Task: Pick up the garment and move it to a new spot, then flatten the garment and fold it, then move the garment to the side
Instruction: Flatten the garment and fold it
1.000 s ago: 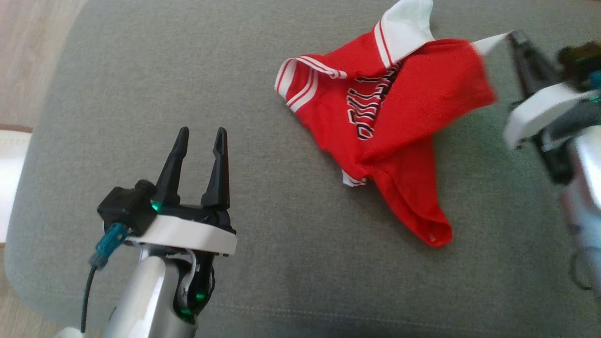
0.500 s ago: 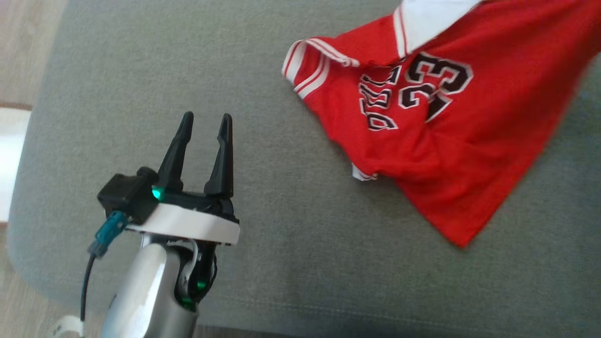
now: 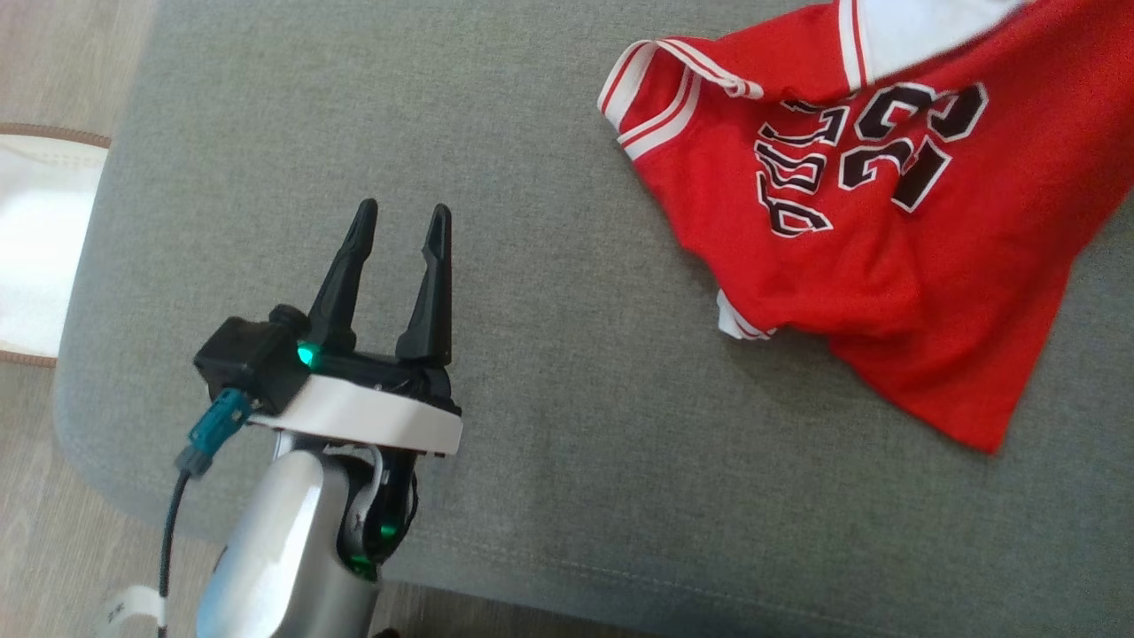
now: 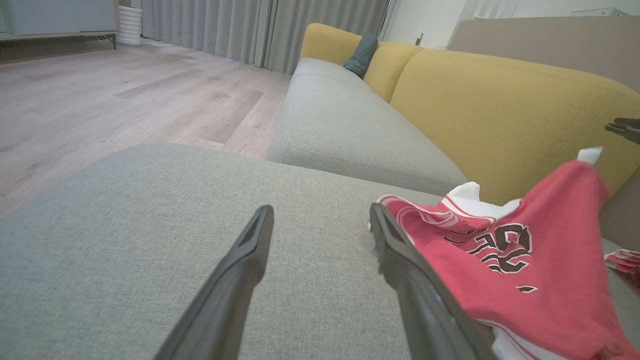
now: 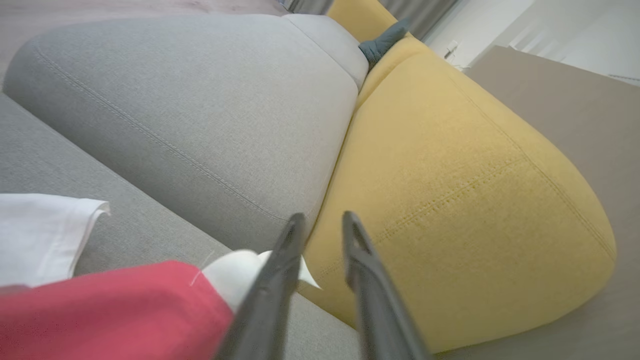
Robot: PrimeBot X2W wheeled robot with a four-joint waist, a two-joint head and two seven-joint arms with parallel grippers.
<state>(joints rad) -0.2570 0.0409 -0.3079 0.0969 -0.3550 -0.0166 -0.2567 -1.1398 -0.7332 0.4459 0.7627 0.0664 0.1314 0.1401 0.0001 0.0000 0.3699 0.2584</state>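
1. Garment [image 3: 850, 266], red with white trim and dark numbering, is being carried by the grey cushion [image 3: 549, 496], crumpled toward its back right area, with cloth running past the head view's top and right borders.
2. A white-striped opening is being turned toward the cushion's left edge, and a red point of cloth is being stretched toward its front edge.
3. In the left wrist view the garment [image 4: 525, 280] is being shown just in front of the yellow backrest [image 4: 500, 110], with one white-tipped corner standing higher than the rest.
4. Left claw [image 3: 403, 213] is being held wide open and empty over the cushion near its front left corner, well apart from the garment; bare grey fabric is being framed between its fingers [image 4: 320, 212].
5. Right claw [image 5: 324, 217] is being held partly open, with a narrow gap through which the backrest [image 5: 450, 200] is being seen; nothing is being gripped.
6. White cloth of the garment [image 5: 110, 310] is being shown just beside that claw's left finger; whether they are touching cannot be told.
7. A dark fingertip [image 4: 622, 129] is being shown at the left wrist view's right border, apart from the raised white corner.
8. A second grey cushion [image 4: 340, 125] and a teal pillow [image 4: 362, 52] are being shown further along the sofa.
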